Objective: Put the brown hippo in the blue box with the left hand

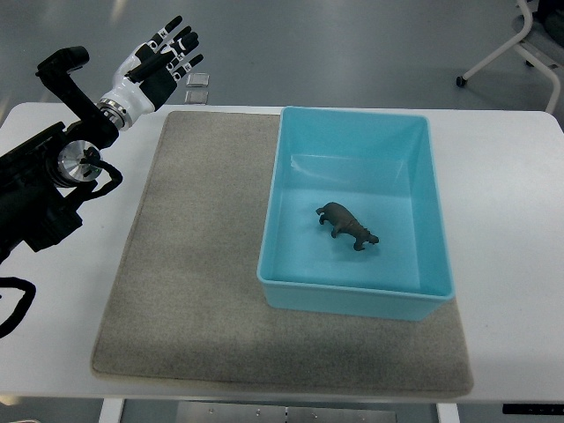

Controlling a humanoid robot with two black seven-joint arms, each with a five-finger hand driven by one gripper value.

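Top view shows the hippo [347, 226] lying on the floor of the box [439, 231], a little toward 5 o'clock from its middle, head toward 4 o'clock, clear of all four walls. The box sits on the mat [194, 264], toward 3 o'clock, and the mat covers much of the bench [507, 352]. The left hand [164, 60] is raised at 10 o'clock, well apart from the box, fingers spread and holding nothing. The right hand is out of view. By how things lie, the placing looks done

The hippo looks like a small rigid moulded toy: light, stiff, not fragile, with a smooth skin that could slip between fingertips. The best hold would be across the thick barrel of the body, fingers on one flank and thumb on the other, not the legs or snout

Count: one hippo, one box, one mat, one bench, one hand showing. Two small clear objects lie past the mat at 11 o'clock, and a chair base [520, 48] stands at 1 o'clock
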